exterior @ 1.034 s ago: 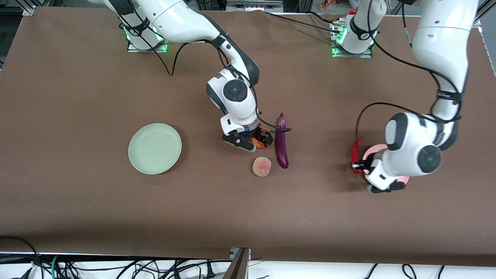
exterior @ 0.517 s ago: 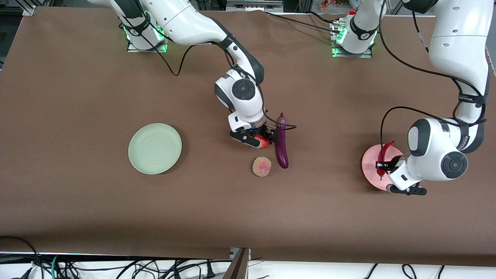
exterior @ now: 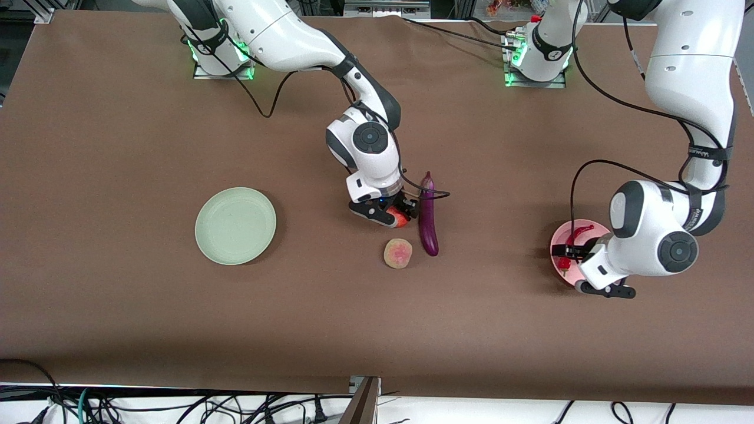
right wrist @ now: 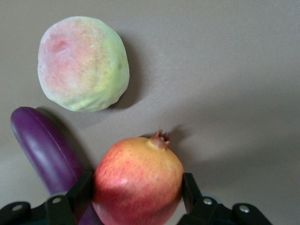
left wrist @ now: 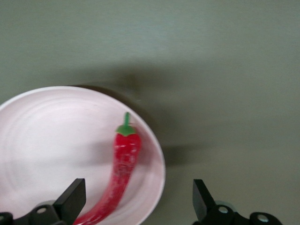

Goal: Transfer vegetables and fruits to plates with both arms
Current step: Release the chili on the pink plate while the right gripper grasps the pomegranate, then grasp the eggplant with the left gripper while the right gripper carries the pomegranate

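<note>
My right gripper is shut on the red-yellow pomegranate, low at the table beside the purple eggplant. The pale greenish fruit with a pink blush lies just nearer the front camera. My left gripper is open, just above the pink plate. The red chili lies on that plate near its rim, free of the fingers. The green plate stands empty toward the right arm's end.
Brown table cloth all around. Arm bases with green lights stand along the table's edge farthest from the front camera. Cables hang below the table's front edge.
My left gripper has let go of the chili, which now lies on the pink plate. My right gripper has closed round the pomegranate next to the eggplant.
</note>
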Controlling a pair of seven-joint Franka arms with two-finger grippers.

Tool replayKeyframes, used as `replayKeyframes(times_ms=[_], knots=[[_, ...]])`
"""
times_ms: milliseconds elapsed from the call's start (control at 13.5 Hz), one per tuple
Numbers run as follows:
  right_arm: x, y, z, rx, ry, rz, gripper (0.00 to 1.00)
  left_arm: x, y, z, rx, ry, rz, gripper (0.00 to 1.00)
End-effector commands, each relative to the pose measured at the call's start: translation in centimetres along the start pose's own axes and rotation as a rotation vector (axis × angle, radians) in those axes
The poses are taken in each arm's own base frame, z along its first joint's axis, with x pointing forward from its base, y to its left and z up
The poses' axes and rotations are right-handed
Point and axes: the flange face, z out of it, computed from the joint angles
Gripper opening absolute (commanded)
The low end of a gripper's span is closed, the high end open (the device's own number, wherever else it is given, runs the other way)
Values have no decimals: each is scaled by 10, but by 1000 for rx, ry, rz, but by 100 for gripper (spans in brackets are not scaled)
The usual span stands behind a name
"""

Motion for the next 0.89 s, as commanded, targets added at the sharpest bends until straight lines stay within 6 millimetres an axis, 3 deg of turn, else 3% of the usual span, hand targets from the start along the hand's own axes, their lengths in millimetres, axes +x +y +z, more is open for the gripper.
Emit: replayKeyframes(times_ms=[0, 148, 443, 664, 812], knots=[[24, -2, -30, -14, 7, -2, 10, -5, 34, -11, -16, -36, 19, 100], [40, 5, -55, -77, -22, -77, 10, -10, 78, -17, -47, -58, -37, 100], [112, 45, -100, -174, -91, -198, 10, -17, 166, -17, -144, -75, -65, 100], [168, 92, -120, -237, -170, -391, 10, -22, 240, -9, -180, -34, -117, 100], [213, 136, -124, -280, -219, -459, 11, -27, 287, 16, -168, -20, -187, 100]])
